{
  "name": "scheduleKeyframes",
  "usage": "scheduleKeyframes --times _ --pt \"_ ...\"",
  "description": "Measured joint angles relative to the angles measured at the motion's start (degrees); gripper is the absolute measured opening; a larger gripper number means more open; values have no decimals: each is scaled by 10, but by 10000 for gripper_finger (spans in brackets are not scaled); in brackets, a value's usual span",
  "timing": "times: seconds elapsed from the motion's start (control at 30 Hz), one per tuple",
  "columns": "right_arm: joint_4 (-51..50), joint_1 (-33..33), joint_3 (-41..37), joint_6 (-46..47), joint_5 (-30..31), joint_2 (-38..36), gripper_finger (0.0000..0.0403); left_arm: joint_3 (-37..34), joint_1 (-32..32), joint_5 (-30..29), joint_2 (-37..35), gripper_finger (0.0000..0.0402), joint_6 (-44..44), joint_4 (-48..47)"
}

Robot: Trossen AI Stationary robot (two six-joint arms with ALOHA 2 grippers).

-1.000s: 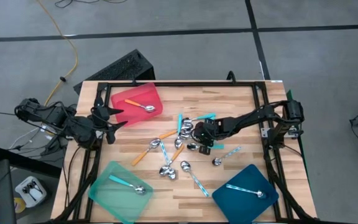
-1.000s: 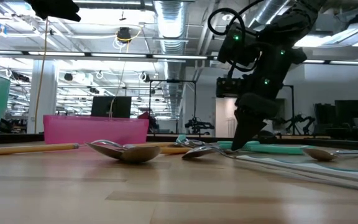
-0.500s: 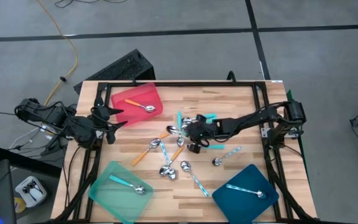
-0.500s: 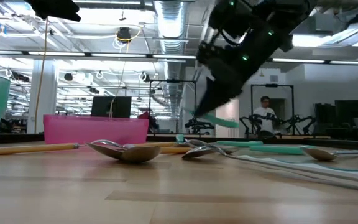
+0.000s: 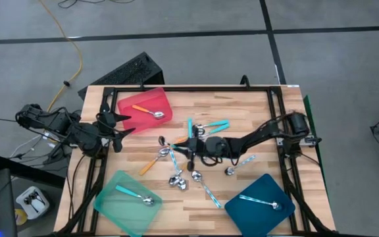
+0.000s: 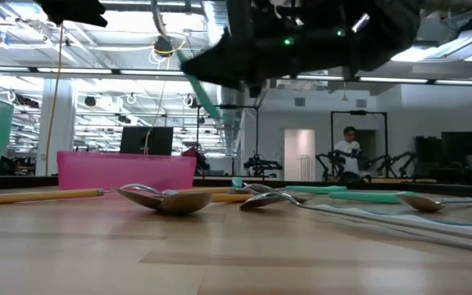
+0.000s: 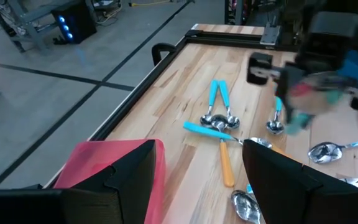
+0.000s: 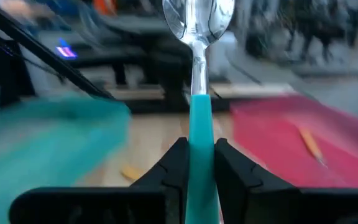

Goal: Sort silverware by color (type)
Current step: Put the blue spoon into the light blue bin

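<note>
Right gripper clamps turquoise-handled spoon above counter middle; left gripper spread wide, parked beside red tray.

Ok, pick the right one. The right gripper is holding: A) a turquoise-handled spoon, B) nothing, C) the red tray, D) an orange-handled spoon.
A: in the right wrist view the right gripper is shut on the turquoise-handled spoon, handle between its fingers and the shiny bowl pointing away; the high view shows it above the middle of the table.
</note>
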Motion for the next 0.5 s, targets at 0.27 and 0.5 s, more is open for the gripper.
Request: scheduleKeyframes --times 0.27,0.5 --pt "124 1 105 8 -133 114 78 0 0 -1 0 226 0 0" --pt "54 6 259 10 -218 201 78 0 0 -1 -1 226 2 5"
